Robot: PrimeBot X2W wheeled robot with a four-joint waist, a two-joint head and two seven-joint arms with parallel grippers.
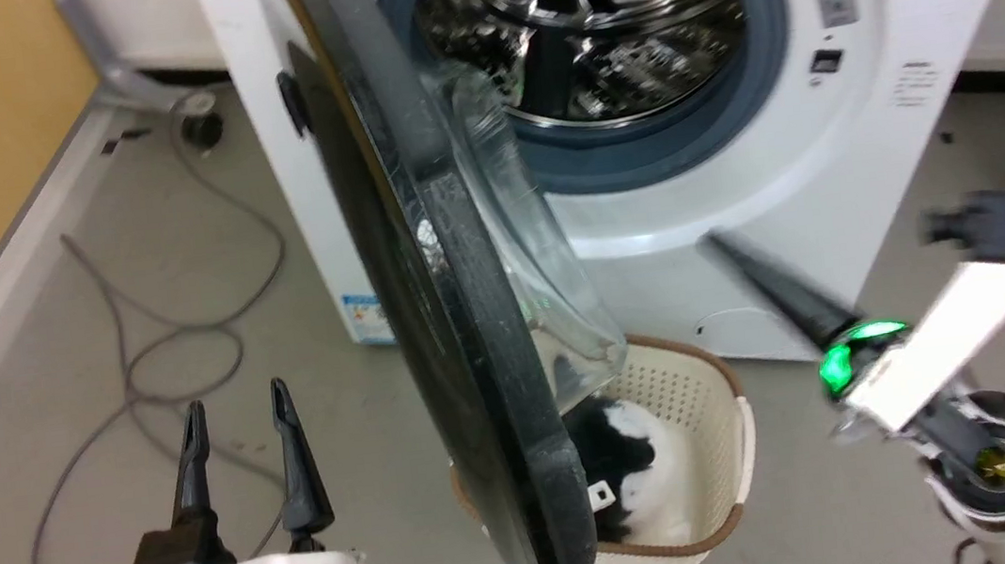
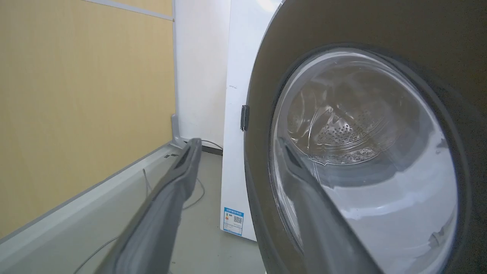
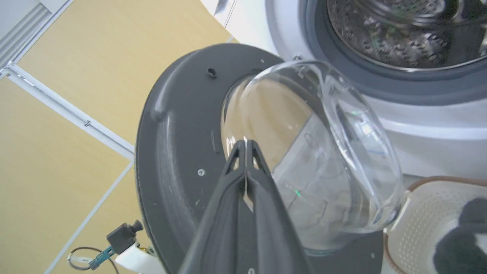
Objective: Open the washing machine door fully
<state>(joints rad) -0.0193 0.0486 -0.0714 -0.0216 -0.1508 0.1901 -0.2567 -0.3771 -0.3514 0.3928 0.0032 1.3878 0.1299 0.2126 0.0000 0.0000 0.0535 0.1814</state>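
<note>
Grey floor (image 1: 361,449), mid-frame: washing machine door (image 1: 460,325) stands edge-on, roughly half open. Right gripper (image 1: 720,243), fingers pinched together and empty, sits right of it, on the glass side. Left gripper (image 1: 236,397), fingers spread, is at lower left.

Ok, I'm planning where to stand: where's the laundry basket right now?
Head view, lower centre: the laundry basket sits on the floor before the washing machine, partly hidden behind the open washing machine door.
</note>
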